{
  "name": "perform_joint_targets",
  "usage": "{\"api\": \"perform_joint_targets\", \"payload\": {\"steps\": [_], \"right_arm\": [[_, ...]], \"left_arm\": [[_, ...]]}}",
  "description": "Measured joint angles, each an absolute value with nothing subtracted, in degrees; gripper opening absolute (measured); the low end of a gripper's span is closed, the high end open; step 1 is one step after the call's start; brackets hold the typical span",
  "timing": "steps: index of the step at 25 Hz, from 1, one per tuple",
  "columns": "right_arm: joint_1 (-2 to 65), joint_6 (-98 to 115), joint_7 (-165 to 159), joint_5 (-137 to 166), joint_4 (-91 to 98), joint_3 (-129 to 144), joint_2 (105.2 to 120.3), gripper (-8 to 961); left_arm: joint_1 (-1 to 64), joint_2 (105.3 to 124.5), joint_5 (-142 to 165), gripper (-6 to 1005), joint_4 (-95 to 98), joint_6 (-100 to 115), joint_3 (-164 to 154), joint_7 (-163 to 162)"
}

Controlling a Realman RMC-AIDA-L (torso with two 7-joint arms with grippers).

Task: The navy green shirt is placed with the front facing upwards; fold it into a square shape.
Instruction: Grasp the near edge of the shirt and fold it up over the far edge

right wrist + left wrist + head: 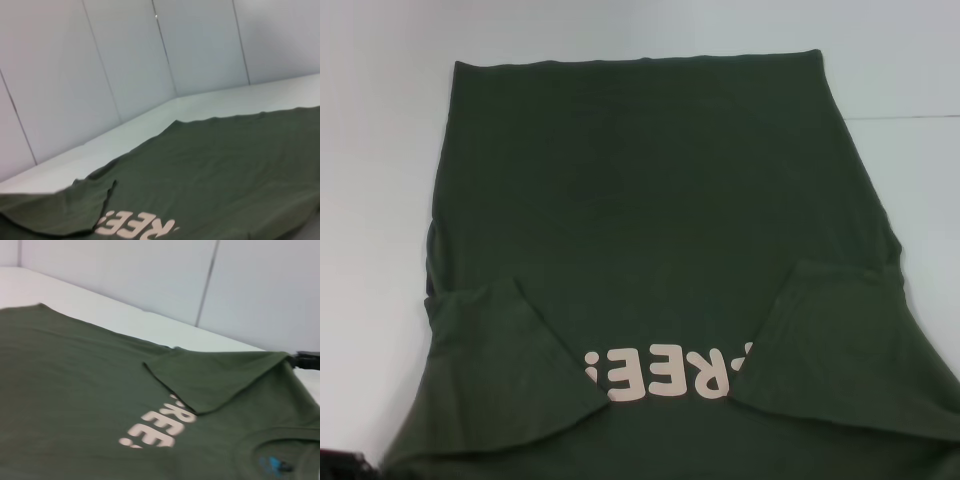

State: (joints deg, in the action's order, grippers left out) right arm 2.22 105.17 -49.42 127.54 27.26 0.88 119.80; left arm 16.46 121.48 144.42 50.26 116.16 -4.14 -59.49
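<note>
The navy green shirt (650,220) lies flat on the white table (380,150), front up, its hem at the far side. Both sleeves are folded inward over the chest: the left sleeve (500,370) and the right sleeve (850,350) each cover an end of the pale "FREE!" lettering (660,375). The left wrist view shows the shirt (75,390), the lettering (155,425) and the blue and black neck label (272,465). A dark part of my left gripper (342,465) shows at the near left corner. A dark part of my right gripper (307,360) shows beside the folded right sleeve. The right wrist view shows only shirt (225,170), table and wall.
White table surface surrounds the shirt on the left, right and far sides. Pale panelled walls (125,65) stand behind the table.
</note>
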Motion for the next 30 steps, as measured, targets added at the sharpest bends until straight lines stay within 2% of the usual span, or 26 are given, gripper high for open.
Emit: {"api": "perform_joint_targets", "payload": {"steps": [18, 30], "right_arm": [[5.8, 107.8, -49.8, 127.5, 25.1, -8.9, 119.62, 55], [-0.9, 111.1, -43.6, 127.9, 23.8, -10.3, 119.91, 56]], "left_arm": [[16.0, 121.03, 140.1, 34, 47.6, 113.9, 3.7, -57.7], [12.1, 122.48, 139.1, 35, 47.9, 117.7, 3.4, -46.5]]}}
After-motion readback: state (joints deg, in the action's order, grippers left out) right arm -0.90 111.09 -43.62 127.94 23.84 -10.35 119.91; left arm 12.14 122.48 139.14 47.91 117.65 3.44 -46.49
